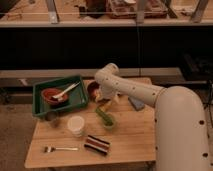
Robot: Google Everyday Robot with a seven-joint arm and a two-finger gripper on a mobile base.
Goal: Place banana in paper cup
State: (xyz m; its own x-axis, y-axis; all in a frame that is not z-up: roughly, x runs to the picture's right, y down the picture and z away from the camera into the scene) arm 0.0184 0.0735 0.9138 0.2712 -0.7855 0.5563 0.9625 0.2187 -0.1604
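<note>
The paper cup (76, 125) is a short white cup standing upright on the wooden table (135, 142), in front of the green tray. My arm reaches in from the right and bends down at the table's back middle. My gripper (106, 102) hangs low between a dark red bowl (92, 89) and the small green bowl (108, 121). A pale-yellow shape at the gripper looks like the banana (101, 95); the arm partly hides it. I cannot tell whether it is held. The cup is left of and nearer than the gripper.
A green tray (42, 107) at the left holds a red bowl (51, 95) with a white spoon (66, 90). A green utensil (101, 114) leans in the green bowl. A fork (60, 148) and a striped block (96, 144) lie near the front. A blue-grey object (136, 103) lies at the right.
</note>
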